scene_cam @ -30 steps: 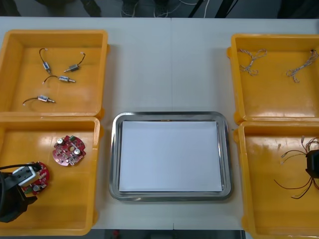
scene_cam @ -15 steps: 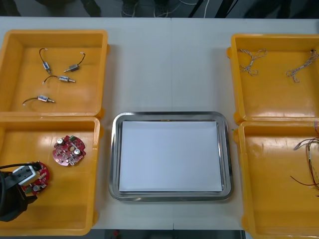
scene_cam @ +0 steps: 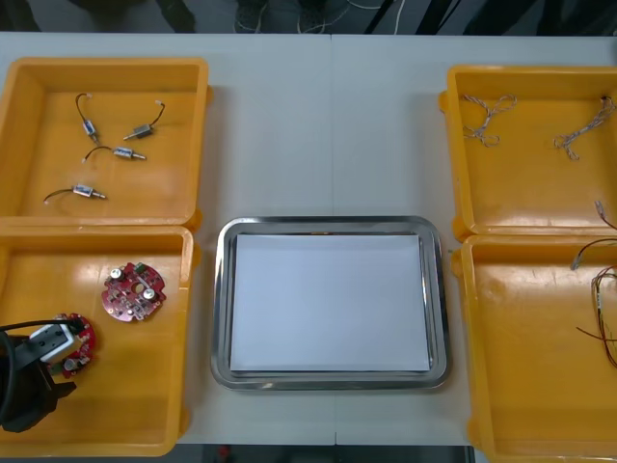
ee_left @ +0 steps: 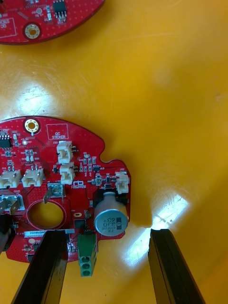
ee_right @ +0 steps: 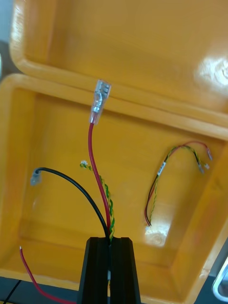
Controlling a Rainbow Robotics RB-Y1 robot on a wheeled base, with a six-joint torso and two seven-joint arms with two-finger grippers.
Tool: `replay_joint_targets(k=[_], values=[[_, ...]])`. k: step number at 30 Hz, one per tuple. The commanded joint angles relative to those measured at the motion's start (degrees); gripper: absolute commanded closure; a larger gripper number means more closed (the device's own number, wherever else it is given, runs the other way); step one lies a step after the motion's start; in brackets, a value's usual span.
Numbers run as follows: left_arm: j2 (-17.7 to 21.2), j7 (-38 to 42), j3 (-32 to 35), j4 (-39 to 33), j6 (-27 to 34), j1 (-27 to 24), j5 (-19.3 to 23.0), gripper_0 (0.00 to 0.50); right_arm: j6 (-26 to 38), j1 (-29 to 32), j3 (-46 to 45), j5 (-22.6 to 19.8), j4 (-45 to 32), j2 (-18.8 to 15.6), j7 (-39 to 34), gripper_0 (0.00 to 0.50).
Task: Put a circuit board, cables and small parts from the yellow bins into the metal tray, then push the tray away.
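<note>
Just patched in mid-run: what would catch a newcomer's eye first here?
The right gripper, shut on a bunch of red, black and twisted cables, holds them above the near right yellow bin. The left gripper stands open over a red circuit board in the near left bin. Between the bins, the metal tray, white inside, holds nothing yet.

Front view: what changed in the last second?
The right gripper, shut on a cable bundle, lifted it off the near right bin's floor and rightward. The left gripper stayed open over a circuit board; the tray stayed put.
</note>
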Motion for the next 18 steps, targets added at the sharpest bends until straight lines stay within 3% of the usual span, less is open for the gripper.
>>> replay_joint_targets(k=[1,9,18], values=[[2.18,-4.43,-0.85,0.26,-0.65,-1.15,-0.56,0.0,0.38,-6.62,1.93,-3.23,-1.43,-3.66,1.05,0.5],[2.0,-4.43,-0.85,0.61,-0.65,-0.97,-0.73,0.0,0.38,-13.91,7.55,-8.59,-2.05,-4.37,1.4,0.5],[2.0,-4.43,-0.85,0.79,-0.65,-0.97,-0.56,0.0,0.38,-19.28,15.2,-8.68,-4.33,-4.54,1.49,0.5]])
